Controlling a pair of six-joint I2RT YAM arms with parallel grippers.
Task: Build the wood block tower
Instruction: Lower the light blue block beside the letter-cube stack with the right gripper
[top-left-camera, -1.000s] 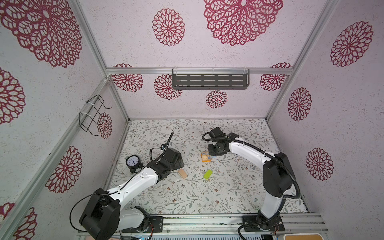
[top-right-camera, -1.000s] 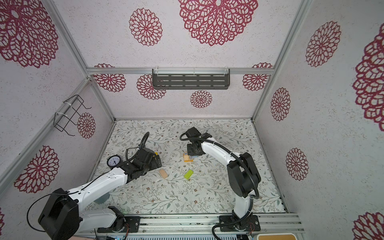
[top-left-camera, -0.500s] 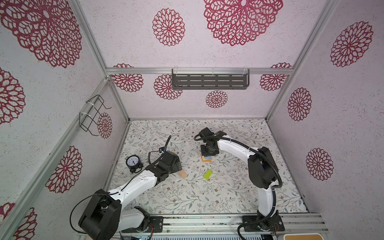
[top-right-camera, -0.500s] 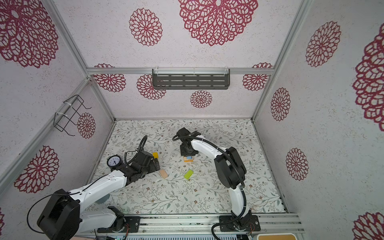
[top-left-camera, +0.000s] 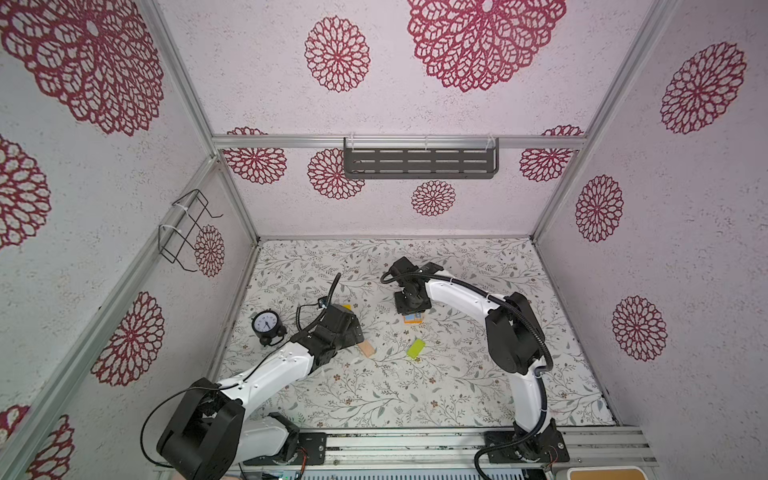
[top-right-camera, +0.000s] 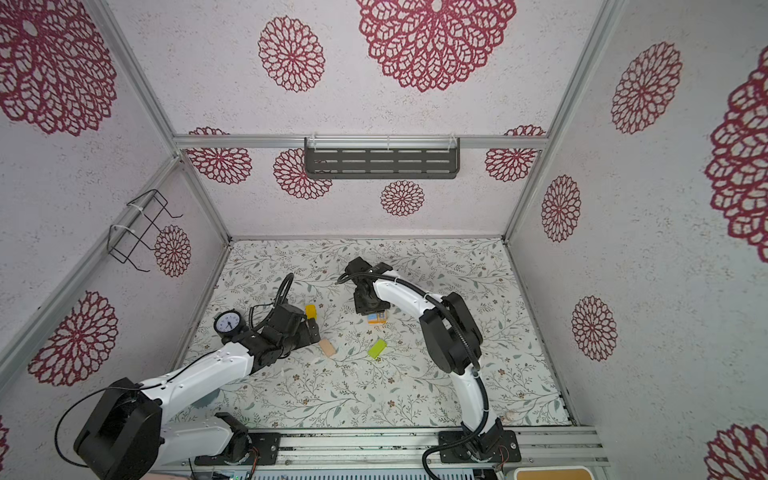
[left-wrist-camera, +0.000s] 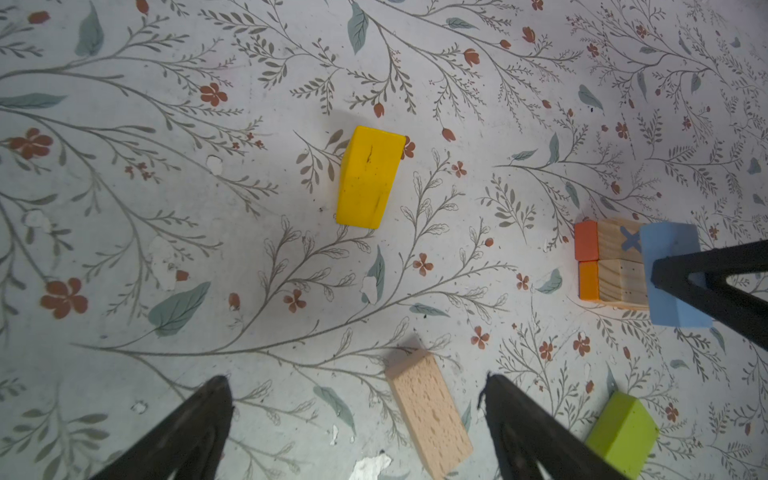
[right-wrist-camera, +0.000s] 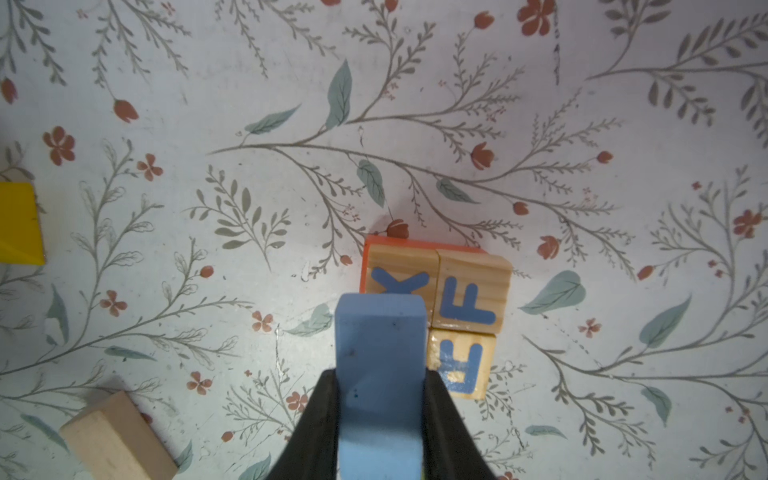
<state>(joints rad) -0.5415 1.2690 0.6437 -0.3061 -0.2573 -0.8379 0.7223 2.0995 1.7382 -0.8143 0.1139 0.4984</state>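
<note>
Right jaws are kept clamped on the blue block (right-wrist-camera: 380, 374), carried over the tower (right-wrist-camera: 469, 291). Left jaws are spread wide, seemingly unmoved.

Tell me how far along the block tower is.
Done: blue-lettered natural-wood cubes sit on orange blocks. In hand: right claw shut on the light blue block, by that stack. Remaining: yellow block, plain tan block and lime green block lie loose; left claw open, empty.
</note>
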